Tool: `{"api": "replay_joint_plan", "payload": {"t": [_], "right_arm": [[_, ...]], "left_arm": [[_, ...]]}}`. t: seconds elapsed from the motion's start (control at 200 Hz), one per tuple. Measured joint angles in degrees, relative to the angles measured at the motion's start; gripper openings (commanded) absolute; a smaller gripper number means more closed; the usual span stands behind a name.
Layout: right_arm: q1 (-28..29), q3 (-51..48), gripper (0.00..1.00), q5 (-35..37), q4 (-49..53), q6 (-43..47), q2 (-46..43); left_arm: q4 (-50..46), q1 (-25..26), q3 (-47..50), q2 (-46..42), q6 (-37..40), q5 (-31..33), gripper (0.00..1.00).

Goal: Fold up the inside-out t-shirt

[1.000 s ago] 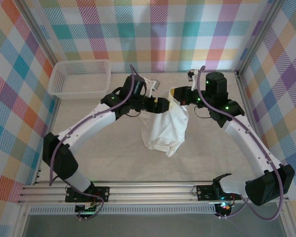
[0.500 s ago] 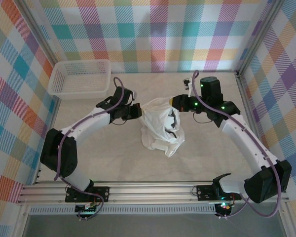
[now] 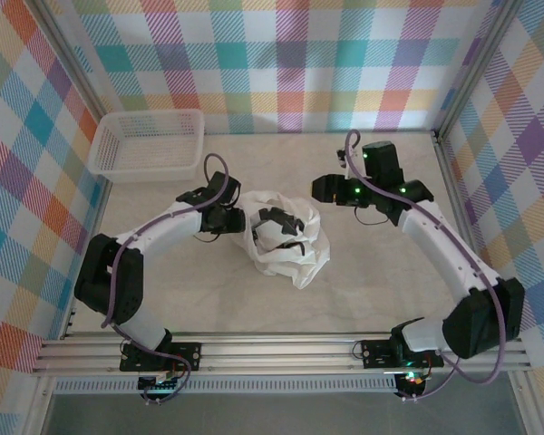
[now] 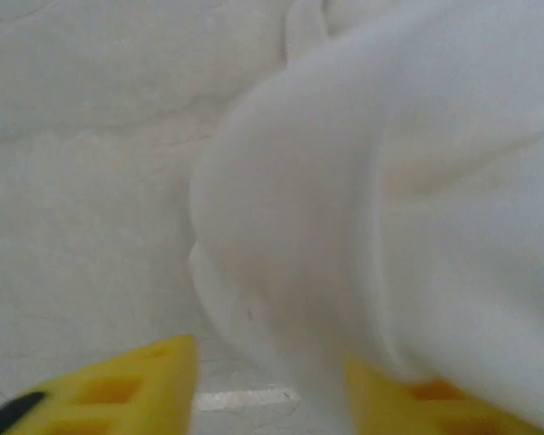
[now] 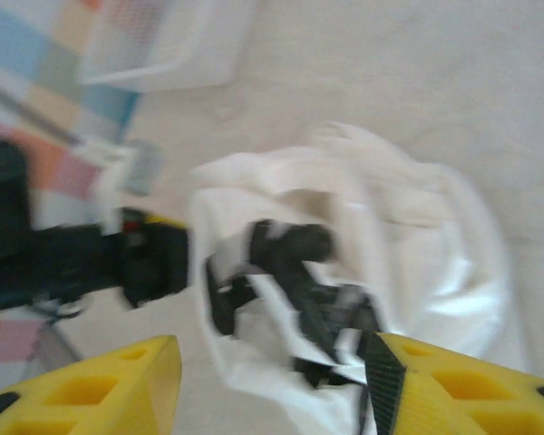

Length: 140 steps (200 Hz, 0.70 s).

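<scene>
Both jaws parted; right wrist catches black print (image 5: 295,249) on the t-shirt (image 5: 435,245).

white t-shirt (image 3: 295,265) with black print; beige tabletop (image 3: 390,272)
walls (image 3: 281,63) in pastel rainbow plaid; mesh basket (image 3: 145,116) white; right end effector (image 5: 272,390) fingers (image 5: 100,385) yellow.

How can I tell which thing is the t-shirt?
Find the beige table inside the checked walls. Near its middle lies a crumpled white heap: that is the t-shirt. The basket in the far left corner is white too, but it is stiff mesh, while the t-shirt is soft cloth with black print showing.
</scene>
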State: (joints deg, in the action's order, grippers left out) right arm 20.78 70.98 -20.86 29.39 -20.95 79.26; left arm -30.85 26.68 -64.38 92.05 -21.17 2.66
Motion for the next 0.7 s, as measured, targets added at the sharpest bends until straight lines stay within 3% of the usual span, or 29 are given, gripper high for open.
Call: {"api": "replay_joint_plan", "payload": {"t": [0.12,0.24,0.3,0.35,0.39,0.5,0.61,0.67,0.7], "right_arm": [[0.3,1.0,0.71,1.3,0.9,0.6,9.3],[2.5,3.9,0.67,0.7,2.4,1.5,19.9],[3.7,6.1,0.50,0.5,2.8,2.3,24.3],[4.5,8.0,0.18,0.9,3.0,2.4,27.1],[4.9,9.0,0.00,1.5,3.0,2.5,28.6],[5.7,9.8,0.00,2.9,3.3,2.3,28.3],[5.6,9.8,0.00,1.0,3.1,2.0,24.9],[5.5,9.8,0.00,-1.2,3.1,1.4,22.1],[5.4,9.8,0.00,-2.1,3.0,0.8,20.7]], "left_arm": [[-0.7,0.0,-0.2,-2.9,0.5,-0.3,0.76],[-1.8,0.0,-3.5,-4.1,1.1,-1.1,0.82],[-1.9,0.0,-5.3,-4.0,1.5,-1.8,0.86],[-2.1,0.1,-6.8,-4.0,1.6,-2.5,0.88],[-2.1,0.2,-7.8,-3.9,1.9,-3.5,0.93],[-1.8,0.2,-11.2,-1.1,3.0,-10.2,1.00],[-0.2,1.3,-14.4,6.3,3.8,-18.8,1.00],[0.5,2.3,-15.3,11.0,4.0,-20.7,0.90],[0.8,2.8,-15.3,13.0,3.8,-21.1,0.80]]}}
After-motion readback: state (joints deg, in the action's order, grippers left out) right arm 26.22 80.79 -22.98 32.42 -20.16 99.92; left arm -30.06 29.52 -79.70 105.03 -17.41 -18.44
